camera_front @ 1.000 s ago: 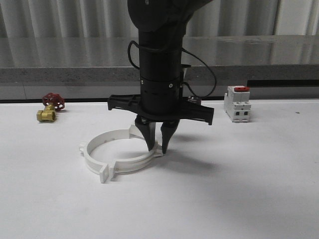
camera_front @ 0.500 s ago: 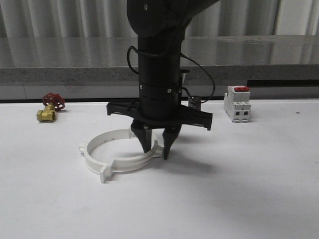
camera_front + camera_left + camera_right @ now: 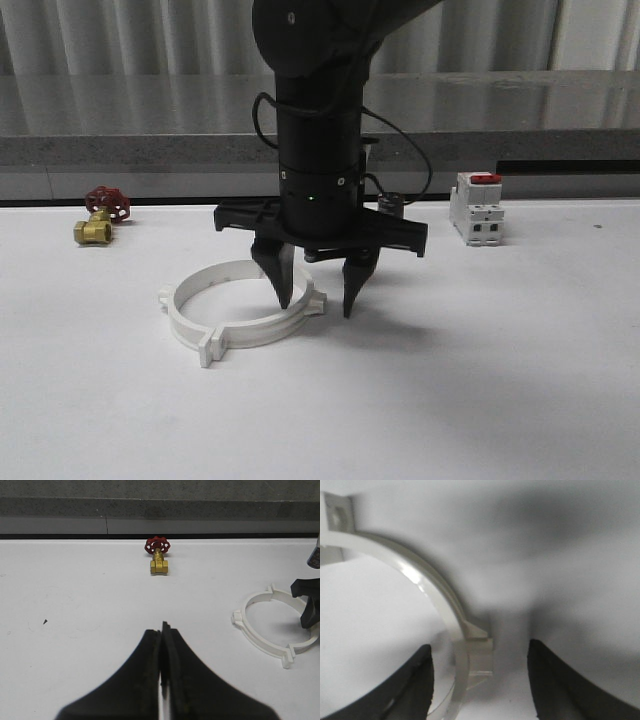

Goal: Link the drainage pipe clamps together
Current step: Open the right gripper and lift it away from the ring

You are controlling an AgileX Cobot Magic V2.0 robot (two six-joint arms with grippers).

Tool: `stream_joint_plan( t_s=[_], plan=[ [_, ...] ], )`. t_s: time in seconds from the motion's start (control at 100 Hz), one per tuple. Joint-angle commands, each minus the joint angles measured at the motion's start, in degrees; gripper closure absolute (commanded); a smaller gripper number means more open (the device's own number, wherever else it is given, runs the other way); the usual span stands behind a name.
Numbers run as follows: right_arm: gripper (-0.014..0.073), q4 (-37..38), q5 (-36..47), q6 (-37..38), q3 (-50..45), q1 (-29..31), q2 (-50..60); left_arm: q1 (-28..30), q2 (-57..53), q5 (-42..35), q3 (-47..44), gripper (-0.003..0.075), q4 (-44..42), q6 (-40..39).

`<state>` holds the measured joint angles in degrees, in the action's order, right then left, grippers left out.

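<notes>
The two white drainage pipe clamps (image 3: 250,330) lie flat on the white table as one ring, their end tabs meeting at the front left and at the back. My right gripper (image 3: 315,306) points straight down over the right-hand tab, open, one finger inside the ring and one outside. In the right wrist view the curved band (image 3: 427,587) runs to a square tab (image 3: 479,659) that sits free between the spread fingers of the right gripper (image 3: 479,647). My left gripper (image 3: 162,628) is shut on nothing above bare table, with the ring (image 3: 250,636) off to one side.
A brass valve with a red handwheel (image 3: 100,216) stands at the back left of the table. A white breaker with a red top (image 3: 476,208) stands at the back right. A grey ledge (image 3: 560,150) runs behind the table.
The right gripper's fingers have spread apart from nearly shut at the ring's right-hand tab. The ring has stayed where it was.
</notes>
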<state>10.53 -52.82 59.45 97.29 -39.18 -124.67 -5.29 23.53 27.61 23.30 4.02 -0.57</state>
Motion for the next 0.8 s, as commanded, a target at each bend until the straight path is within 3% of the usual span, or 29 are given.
stream_joint_plan(
  t_s=[0.0,0.49,0.64,0.79],
  plan=[
    [0.0164,3.2,0.9,-2.1,1.3,0.0,6.5,0.2,0.2,-4.8,1.5,0.0741,0.6,-0.1],
    [0.0166,14.1,0.3,-19.8,-0.5,0.5,23.6,0.2,0.2,-4.8,1.5,0.0741,0.6,-0.1],
    [0.0166,18.0,0.0,-20.5,-7.7,2.4,31.0,0.2,0.3,-4.8,1.5,0.0741,0.6,-0.1],
    [0.0167,18.7,5.0,-20.5,-18.7,6.3,40.5,0.2,0.3,-4.8,1.5,0.0741,0.6,-0.1]
  ],
)
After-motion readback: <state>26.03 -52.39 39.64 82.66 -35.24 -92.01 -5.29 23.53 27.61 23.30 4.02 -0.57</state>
